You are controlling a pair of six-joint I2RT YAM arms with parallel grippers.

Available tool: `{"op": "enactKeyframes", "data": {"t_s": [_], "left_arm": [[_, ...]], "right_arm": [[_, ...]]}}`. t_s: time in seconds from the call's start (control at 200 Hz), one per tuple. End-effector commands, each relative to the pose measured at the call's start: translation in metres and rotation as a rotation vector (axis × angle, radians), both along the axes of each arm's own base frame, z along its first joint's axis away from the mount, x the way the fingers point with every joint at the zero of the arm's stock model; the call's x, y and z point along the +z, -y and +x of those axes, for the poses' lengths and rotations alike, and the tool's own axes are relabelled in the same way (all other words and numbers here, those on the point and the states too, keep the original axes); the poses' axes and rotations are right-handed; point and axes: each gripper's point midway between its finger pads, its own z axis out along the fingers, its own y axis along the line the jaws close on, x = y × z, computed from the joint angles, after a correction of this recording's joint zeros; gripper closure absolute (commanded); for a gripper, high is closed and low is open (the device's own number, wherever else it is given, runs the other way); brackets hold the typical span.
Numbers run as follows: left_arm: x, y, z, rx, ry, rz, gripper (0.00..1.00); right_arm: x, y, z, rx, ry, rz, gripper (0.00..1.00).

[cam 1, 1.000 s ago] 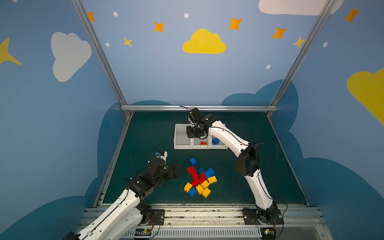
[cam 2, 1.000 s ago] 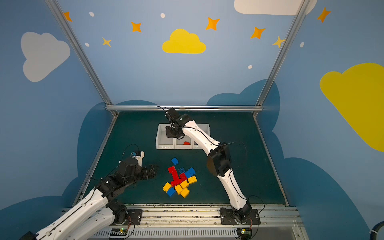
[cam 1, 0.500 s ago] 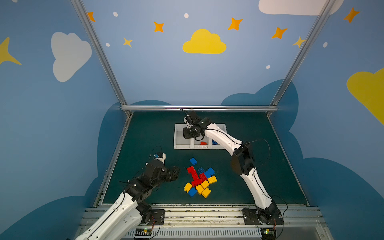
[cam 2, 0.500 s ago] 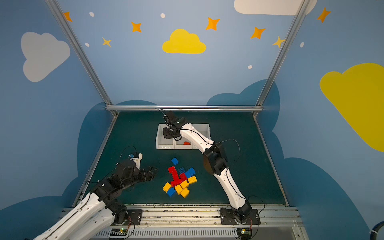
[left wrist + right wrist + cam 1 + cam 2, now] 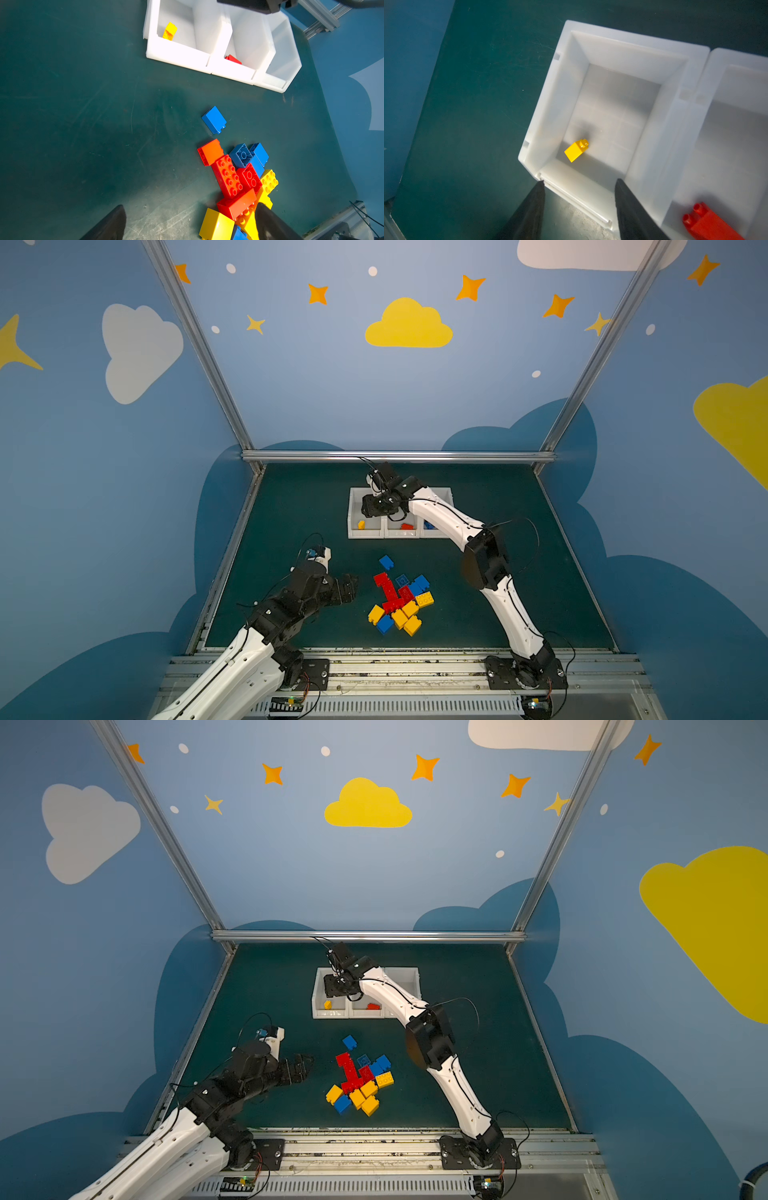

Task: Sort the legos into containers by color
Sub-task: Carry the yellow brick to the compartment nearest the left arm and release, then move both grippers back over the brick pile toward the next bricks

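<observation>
Three white containers (image 5: 365,533) (image 5: 330,1014) (image 5: 178,52) (image 5: 556,99) stand side by side at the back. A small yellow lego (image 5: 361,524) (image 5: 328,1004) (image 5: 170,31) (image 5: 576,150) lies in the left one. The middle one holds a red lego (image 5: 407,526) (image 5: 372,1006) (image 5: 233,59) (image 5: 708,224), the right one a blue lego (image 5: 429,525). My right gripper (image 5: 370,506) (image 5: 332,986) (image 5: 579,180) hangs open and empty above the left container. A pile of red, blue and yellow legos (image 5: 399,601) (image 5: 361,1081) (image 5: 239,187) lies mid-table. My left gripper (image 5: 351,587) (image 5: 305,1065) (image 5: 191,207) stands wide open at the pile's left side, both fingers clear of its bricks.
A single blue lego (image 5: 386,562) (image 5: 349,1042) (image 5: 214,120) lies apart between the pile and the containers. The dark green mat is bounded by a metal rail (image 5: 399,456) at the back and blue walls on both sides.
My right gripper has moved left over the left container and opened; the yellow lego now lies in that container. The left arm has barely shifted.
</observation>
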Motion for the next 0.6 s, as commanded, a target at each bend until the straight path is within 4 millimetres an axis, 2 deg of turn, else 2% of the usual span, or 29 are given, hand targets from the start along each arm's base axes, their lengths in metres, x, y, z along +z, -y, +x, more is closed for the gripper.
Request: {"op": "enactKeyframes", "data": {"t_s": [0.0,0.12,0.235,0.36,0.436,0.596], "left_arm": [[0.001,0.008,0.002,-0.039,-0.001,-0.009,0.05],[-0.001,0.015,0.001,-0.073,-0.008,-0.021,0.12],[-0.002,0.016,0.002,-0.084,-0.008,-0.014,0.16],[-0.005,0.02,0.002,-0.108,-0.018,-0.006,0.17],[-0.01,0.024,0.003,-0.116,-0.032,-0.005,0.17],[-0.02,0.036,0.008,-0.157,-0.067,0.004,0.18]], "right_arm": [[0.068,0.012,-0.01,-0.016,0.095,0.079,0.45],[0.077,0.039,-0.028,-0.055,0.103,0.082,0.44],[0.07,0.068,-0.052,-0.089,0.08,0.055,0.44],[0.05,0.115,-0.087,-0.19,-0.028,-0.04,0.44],[0.031,0.141,-0.109,-0.226,-0.079,-0.099,0.44],[0.002,0.182,-0.142,-0.339,-0.138,-0.129,0.44]]}}
